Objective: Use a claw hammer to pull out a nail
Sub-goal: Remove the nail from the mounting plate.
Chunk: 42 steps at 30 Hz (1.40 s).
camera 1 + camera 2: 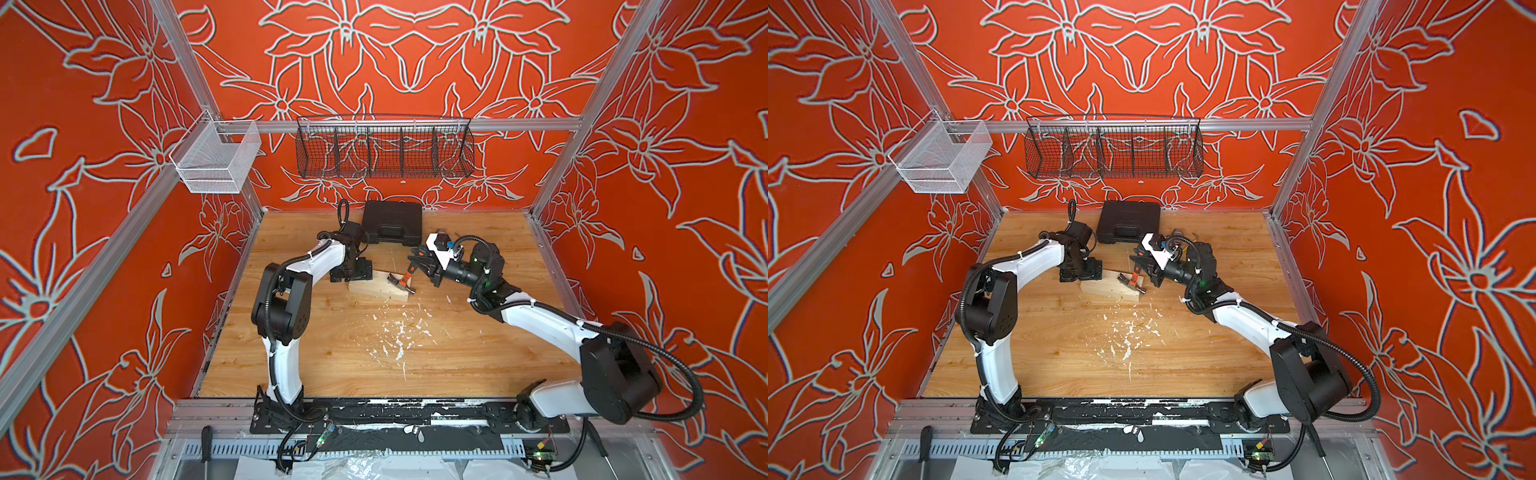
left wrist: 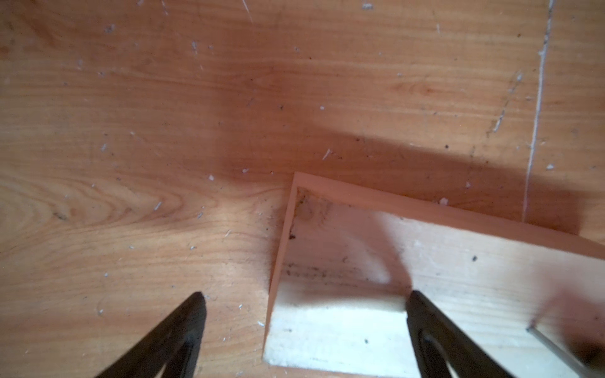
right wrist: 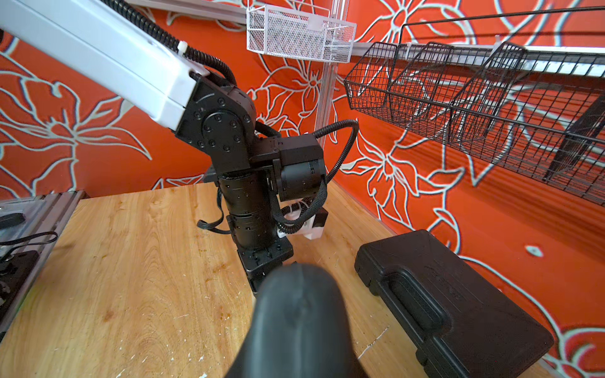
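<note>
A pale wooden block lies on the table toward the back, in both top views. The claw hammer rests its silver head on the block's right end, orange shaft slanting up into my right gripper, which is shut on the handle. In the right wrist view the black rubber handle end hides the fingers. My left gripper stands open over the block's left end, one finger beside it, one above its top. A thin metal sliver shows there; whether it is the nail I cannot tell.
A black tool case lies at the back behind the block. A black wire basket and a white mesh basket hang on the rails. White flecks litter the table's middle. A screwdriver lies on the front rail.
</note>
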Each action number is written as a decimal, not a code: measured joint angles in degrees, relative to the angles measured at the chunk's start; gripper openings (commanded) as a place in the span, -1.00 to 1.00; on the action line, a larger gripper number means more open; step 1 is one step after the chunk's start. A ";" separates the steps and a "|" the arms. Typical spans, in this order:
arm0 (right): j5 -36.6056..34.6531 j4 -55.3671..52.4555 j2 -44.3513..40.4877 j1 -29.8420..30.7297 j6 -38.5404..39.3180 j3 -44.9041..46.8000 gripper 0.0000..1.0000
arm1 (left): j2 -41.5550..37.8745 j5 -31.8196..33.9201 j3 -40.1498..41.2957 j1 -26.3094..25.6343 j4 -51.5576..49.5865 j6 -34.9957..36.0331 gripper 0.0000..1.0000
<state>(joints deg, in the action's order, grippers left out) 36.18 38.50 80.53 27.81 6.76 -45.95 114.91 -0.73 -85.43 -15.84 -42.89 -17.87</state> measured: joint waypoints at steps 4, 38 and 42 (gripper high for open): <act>-0.66 2.47 -0.31 -0.02 -0.74 1.44 -1.00 | 0.81 -0.85 -0.96 0.00 -0.20 -0.11 0.86; -4.76 16.31 -6.27 -2.23 -6.10 13.66 -1.00 | 8.17 -18.73 -7.80 2.40 -4.17 -2.82 0.66; -6.56 22.10 -6.27 -2.34 -8.09 16.63 -1.00 | 8.85 -20.81 -8.20 2.43 -4.63 -2.80 0.66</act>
<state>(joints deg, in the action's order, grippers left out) 29.63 60.60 74.26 25.47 -1.32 -29.32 123.76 -21.54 -93.62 -13.41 -47.53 -20.67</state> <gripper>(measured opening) 0.218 0.832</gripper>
